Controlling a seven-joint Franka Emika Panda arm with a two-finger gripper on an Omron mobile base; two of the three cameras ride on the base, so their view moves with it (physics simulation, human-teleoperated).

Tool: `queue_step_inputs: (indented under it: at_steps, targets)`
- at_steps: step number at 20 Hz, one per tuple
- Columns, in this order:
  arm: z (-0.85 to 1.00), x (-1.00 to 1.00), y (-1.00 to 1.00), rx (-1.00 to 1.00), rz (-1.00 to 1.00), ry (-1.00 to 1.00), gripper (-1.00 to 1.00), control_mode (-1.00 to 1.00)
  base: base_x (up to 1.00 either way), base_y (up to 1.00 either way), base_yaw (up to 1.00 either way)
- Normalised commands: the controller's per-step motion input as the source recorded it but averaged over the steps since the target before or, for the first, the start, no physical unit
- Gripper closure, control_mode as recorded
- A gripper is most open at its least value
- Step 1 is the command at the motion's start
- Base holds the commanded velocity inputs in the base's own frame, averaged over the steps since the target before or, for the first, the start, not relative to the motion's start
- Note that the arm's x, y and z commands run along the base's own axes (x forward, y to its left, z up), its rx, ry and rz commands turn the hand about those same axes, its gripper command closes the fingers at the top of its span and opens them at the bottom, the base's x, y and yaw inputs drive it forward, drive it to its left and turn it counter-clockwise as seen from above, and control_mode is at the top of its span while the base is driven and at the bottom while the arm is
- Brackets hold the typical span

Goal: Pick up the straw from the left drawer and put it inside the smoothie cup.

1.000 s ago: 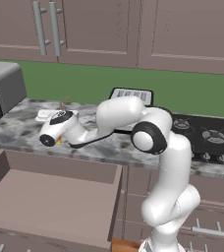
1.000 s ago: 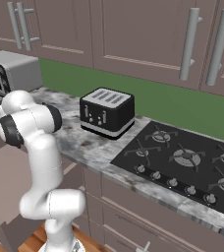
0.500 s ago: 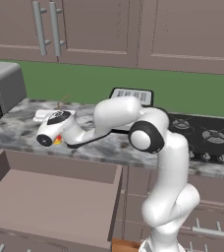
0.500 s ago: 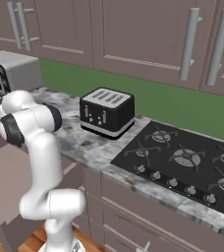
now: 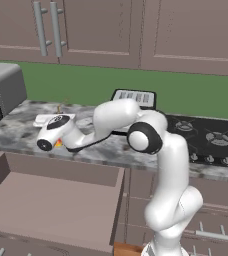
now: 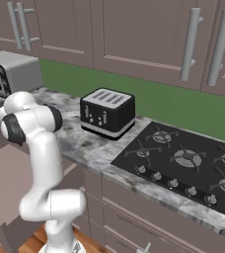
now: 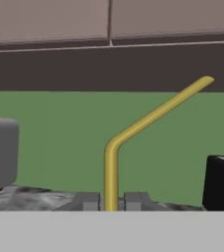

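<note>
Two-finger gripper (image 7: 111, 201) clamped on the thin tan-yellow bent straw (image 7: 133, 130), shaft upright above the marbled grey counter (image 5: 16, 132) at the far left; small yellow cup's bearing unclear, wooden drawer (image 5: 51, 200) open below.

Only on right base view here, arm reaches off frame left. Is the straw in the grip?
Observer: Yes. In the hand view the straw stands between the finger tips, and the gripper is shut on it.
Operator: Where's the hand relative to the drawer?
Observer: In the left base view it is over the counter, behind and above the left drawer, which stands open.
Operator: Straw straight in the grip?
Observer: The lower part is upright; above the bend it slants off to the upper right of the hand view.
</note>
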Motion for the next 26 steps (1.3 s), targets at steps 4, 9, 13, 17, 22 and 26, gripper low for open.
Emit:
queue_step_inputs:
  at_steps: [4, 9, 13, 17, 22, 26]
  targets:
    - [-0.11, 0.09, 0.0, -0.01, 0.0, 0.0, 1.0, -1.0, 0.0, 0.0, 0.0]
    - [0.0, 0.05, 0.0, 0.0, -0.01, 0.0, 1.0, -1.0, 0.0, 0.0, 0.0]
    - [0.14, 0.0, 0.0, 0.0, -0.03, 0.0, 1.0, -1.0, 0.0, 0.0, 0.0]
    - [0.21, 0.0, 0.0, 0.0, -0.05, 0.0, 1.0, -1.0, 0.0, 0.0, 0.0]
    - [0.06, 0.05, 0.02, 0.0, -0.04, 0.0, 1.0, -1.0, 0.0, 0.0, 0.0]
    - [-0.04, 0.11, 0.05, 0.0, 0.0, -0.02, 1.0, -1.0, 0.0, 0.0, 0.0]
